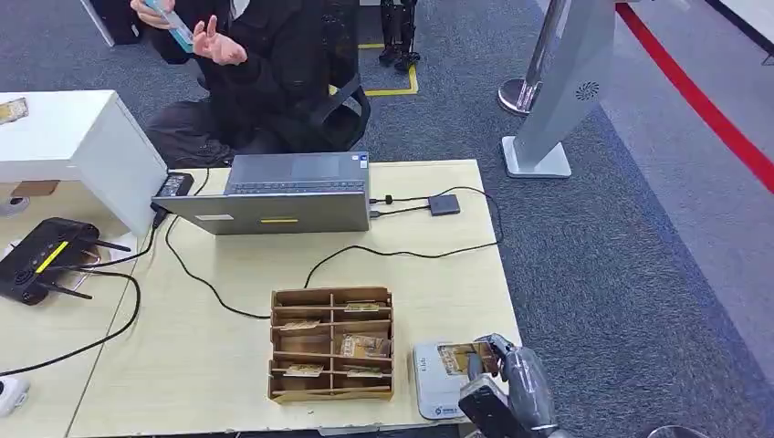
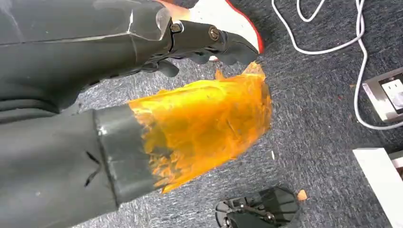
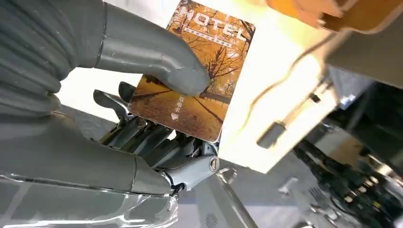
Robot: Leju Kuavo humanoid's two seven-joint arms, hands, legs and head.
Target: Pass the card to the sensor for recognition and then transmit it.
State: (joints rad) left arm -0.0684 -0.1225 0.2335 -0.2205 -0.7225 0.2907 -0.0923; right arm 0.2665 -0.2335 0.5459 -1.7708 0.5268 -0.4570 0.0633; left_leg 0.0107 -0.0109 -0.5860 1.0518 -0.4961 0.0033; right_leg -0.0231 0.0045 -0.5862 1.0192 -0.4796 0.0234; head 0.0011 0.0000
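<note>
My right hand (image 1: 500, 367) hovers at the table's near right corner and pinches a hotel card (image 1: 456, 356) printed with autumn trees. In the right wrist view the thick thumb presses on the card's (image 3: 196, 78) face while the darker fingers (image 3: 157, 140) support it from behind. The card hangs just above a flat white sensor pad (image 1: 429, 391) lying on the table; whether it touches the pad I cannot tell. My left hand (image 2: 209, 71) hangs over grey carpet with nothing in it, its orange-wrapped thumb (image 2: 204, 123) apart from the dark fingers (image 2: 223, 42).
A cardboard card organizer (image 1: 331, 345) with several cards stands left of the pad. Behind it are a laptop (image 1: 283, 193), cables and a small dark box (image 1: 444, 204). A seated person (image 1: 265, 64) faces the table (image 1: 219, 347). A router (image 1: 41, 258) lies at the left.
</note>
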